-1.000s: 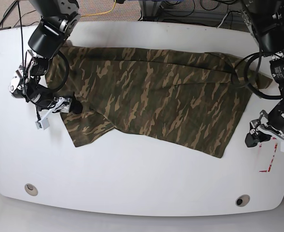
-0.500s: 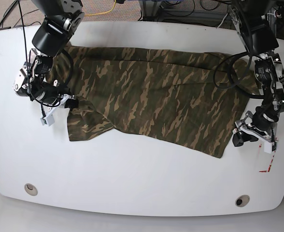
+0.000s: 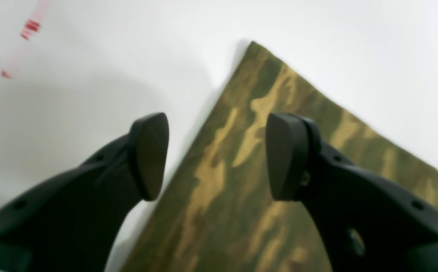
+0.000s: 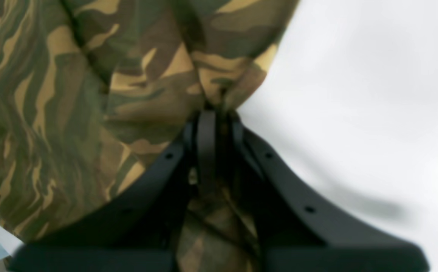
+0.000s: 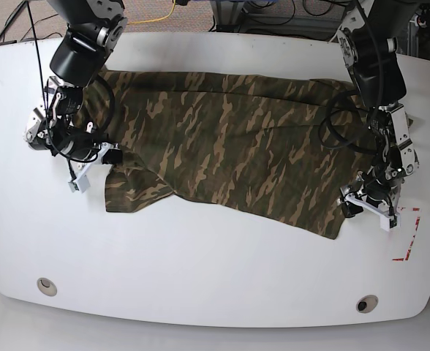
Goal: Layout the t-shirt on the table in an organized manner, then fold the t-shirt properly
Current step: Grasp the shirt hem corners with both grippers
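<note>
On the base view's left, my right gripper [image 5: 102, 155] pinches the shirt [image 5: 229, 146], which lies spread across the table [image 5: 200, 270]. My left gripper [image 3: 215, 151] hangs spread over the shirt's near corner, apparently not touching. I'd drop it straight down, pinch only the edge, then pull both ends apart evenly.

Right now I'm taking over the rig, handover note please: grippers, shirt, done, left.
Right gripper: shut on a bunched fold of the soft camouflage t-shirt, at its edge on the base view's left.
Left gripper: open, jaws straddling the shirt's side edge near its pointed corner; nothing gripped.
Shirt: spread wide across the white glossy table, mostly flat, with a rumpled flap below the right gripper and a slanted near edge.
Done: rough spread.
Left: grasp the corner with the left gripper, square the shirt, then all folds.
</note>
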